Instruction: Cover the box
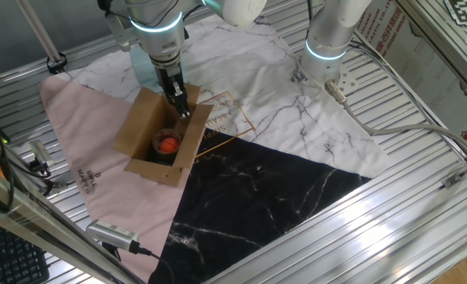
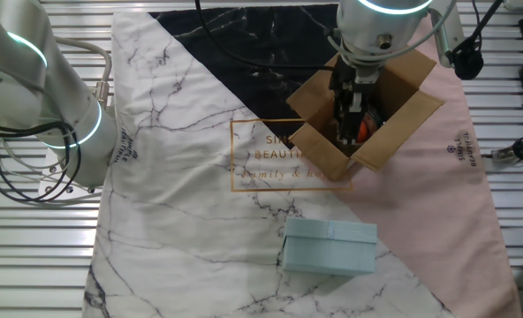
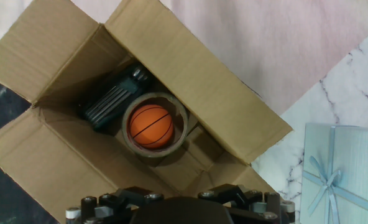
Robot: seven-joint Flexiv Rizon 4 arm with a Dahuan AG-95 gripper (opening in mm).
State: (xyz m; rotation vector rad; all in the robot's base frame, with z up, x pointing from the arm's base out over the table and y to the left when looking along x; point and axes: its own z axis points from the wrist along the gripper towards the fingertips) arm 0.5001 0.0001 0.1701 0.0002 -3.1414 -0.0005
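Fingers over the open box

The fingers (image 1: 181,106) hang at the box's (image 1: 143,130) rim, apart. The box sits on a marble-print cloth (image 2: 182,221) on the bench, flaps spread. Inside are an orange ball (image 3: 150,126) in a tape roll (image 3: 179,142) and a dark ridged tool (image 3: 109,102). A pale blue gift box (image 2: 329,247) lies nearby.

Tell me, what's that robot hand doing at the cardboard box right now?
Gripper over one box flap, open. Flaps all open. Small basketball in tape roll inside, below the rim.
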